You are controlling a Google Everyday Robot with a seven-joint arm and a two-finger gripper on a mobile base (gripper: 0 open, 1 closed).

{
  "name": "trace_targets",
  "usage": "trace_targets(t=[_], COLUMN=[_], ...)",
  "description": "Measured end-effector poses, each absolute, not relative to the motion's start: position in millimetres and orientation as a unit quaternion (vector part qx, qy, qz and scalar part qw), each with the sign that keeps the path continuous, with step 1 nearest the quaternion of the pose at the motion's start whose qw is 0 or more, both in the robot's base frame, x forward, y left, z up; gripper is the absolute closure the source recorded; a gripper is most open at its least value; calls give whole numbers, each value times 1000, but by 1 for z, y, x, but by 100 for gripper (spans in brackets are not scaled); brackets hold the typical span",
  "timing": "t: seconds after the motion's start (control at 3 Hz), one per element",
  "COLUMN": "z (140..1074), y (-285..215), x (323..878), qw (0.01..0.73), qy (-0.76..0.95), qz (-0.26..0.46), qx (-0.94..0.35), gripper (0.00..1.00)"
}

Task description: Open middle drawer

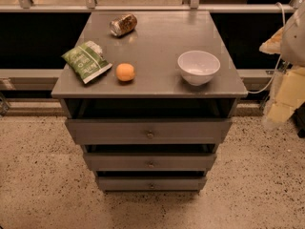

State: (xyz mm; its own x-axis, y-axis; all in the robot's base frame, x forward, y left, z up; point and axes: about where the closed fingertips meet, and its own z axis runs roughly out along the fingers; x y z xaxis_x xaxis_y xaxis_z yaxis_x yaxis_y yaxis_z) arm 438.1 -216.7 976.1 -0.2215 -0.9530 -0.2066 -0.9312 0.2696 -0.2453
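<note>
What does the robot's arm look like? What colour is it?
The arm at the picture's right edge is rounded and pale grey-white, with a thin white cable hanging beside it. Below it, to the right of the grey cabinet, the gripper is made of blocky pale-yellow pieces. No markings show.

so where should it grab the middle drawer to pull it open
Likely by the small round knob centred on the middle drawer, coming straight at the front: the face is flat, offering nothing else to pinch. The gripper sits at the right edge of view.
</note>
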Motion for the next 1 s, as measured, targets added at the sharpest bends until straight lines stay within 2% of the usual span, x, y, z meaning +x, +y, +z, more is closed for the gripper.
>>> trace_targets(t=[0.67,1.0], z=[955,909], y=[-205,-178], x=[449,448], qw=[179,216], qy=[773,746], qz=[-20,14], qx=[-608,-629], gripper=[0,0])
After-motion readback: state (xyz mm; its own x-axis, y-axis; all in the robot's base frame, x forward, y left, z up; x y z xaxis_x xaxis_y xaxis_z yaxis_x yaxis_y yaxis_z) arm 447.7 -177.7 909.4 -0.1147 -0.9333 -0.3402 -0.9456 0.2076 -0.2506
